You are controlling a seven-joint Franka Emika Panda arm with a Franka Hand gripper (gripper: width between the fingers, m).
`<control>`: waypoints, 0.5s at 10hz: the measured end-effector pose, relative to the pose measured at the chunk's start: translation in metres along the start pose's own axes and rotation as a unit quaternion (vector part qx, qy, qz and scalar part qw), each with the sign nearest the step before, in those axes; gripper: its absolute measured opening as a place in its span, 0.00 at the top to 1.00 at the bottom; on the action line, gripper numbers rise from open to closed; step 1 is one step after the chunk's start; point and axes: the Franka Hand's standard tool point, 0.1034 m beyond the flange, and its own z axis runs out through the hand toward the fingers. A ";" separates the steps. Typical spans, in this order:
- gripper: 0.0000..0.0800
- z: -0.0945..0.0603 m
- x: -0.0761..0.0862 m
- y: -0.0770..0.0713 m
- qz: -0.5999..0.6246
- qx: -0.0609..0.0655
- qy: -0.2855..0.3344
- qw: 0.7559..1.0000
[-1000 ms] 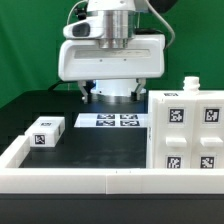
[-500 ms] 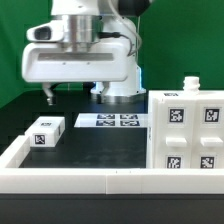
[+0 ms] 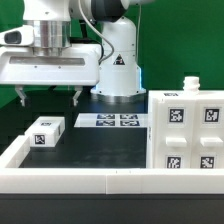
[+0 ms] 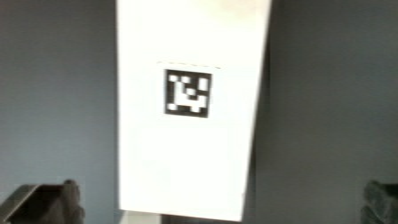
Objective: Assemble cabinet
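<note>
The cabinet (image 3: pixel 190 135), a large white boxy body with several square tags on its face, stands at the exterior view's right. A small white tagged drawer block (image 3: pixel 45 132) lies on the dark table at the exterior view's left. My gripper (image 3: pixel 51 98) hovers above this block, open and empty, with the fingers (image 3: pixel 22 98) spread wide. In the wrist view the drawer block (image 4: pixel 192 100) lies lengthwise below the gripper (image 4: pixel 210 205), and both dark fingertips (image 4: pixel 45 205) stand well clear of its sides.
The marker board (image 3: pixel 108 121) lies flat on the table behind the middle. A long low white border rail (image 3: pixel 90 178) runs along the front and up the left side. A small white knob (image 3: pixel 188 83) sits on top of the cabinet.
The arm has swung steadily toward the exterior view's left, from over the marker board to over the small drawer block. The gripper stays open and empty. The parts have not moved.
</note>
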 end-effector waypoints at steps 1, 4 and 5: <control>0.00 0.006 -0.002 0.001 -0.002 -0.004 0.001 1.000; 0.00 0.023 -0.010 0.006 -0.016 -0.007 -0.006 1.000; 0.00 0.025 -0.009 0.003 -0.019 -0.008 -0.005 1.000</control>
